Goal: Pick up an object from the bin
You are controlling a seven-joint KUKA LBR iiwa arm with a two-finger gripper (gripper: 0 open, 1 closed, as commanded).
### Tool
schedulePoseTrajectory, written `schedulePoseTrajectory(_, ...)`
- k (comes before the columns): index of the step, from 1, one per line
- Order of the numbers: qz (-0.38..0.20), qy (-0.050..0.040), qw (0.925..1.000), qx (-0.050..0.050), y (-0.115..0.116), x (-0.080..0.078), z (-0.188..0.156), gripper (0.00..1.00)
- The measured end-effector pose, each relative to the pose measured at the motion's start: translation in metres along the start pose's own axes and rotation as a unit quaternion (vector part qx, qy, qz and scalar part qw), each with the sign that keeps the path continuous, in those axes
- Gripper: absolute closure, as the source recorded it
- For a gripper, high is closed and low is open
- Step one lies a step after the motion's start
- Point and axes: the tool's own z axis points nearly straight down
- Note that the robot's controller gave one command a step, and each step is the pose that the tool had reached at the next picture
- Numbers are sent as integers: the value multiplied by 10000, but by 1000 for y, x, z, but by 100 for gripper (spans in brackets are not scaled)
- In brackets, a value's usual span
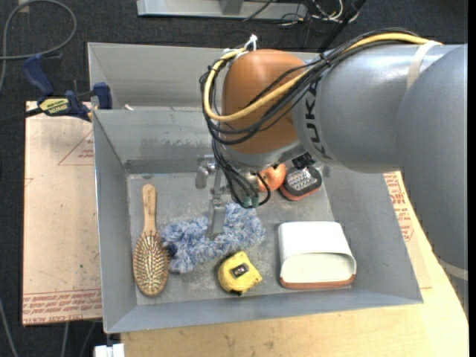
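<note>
The gripper [217, 220] reaches down onto a shaggy blue-and-white cloth [186, 242] lying just above a yellow tape measure [239, 272]. The cloth's long axis runs left to right, rising slightly rightward. Whether the claw is open cannot be told.

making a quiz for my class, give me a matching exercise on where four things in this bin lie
Things:
1 wooden hairbrush
2 yellow tape measure
3 white box
4 blue fluffy cloth

Places:
A right part of the bin
B mid-bin, under the pincer
C left part
D middle, by the view's lower wall

Pairs: 1-C, 2-D, 3-A, 4-B
</note>
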Motion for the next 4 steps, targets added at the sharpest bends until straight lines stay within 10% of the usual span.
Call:
schedulePoseTrajectory(2,-143,-41,9999,-7,-6,25,40,0)
schedulePoseTrajectory(3,-1104,-39,9939,-10,-14,30,106,100)
schedulePoseTrajectory(4,-1103,-39,9939,-10,-14,30,106,100)
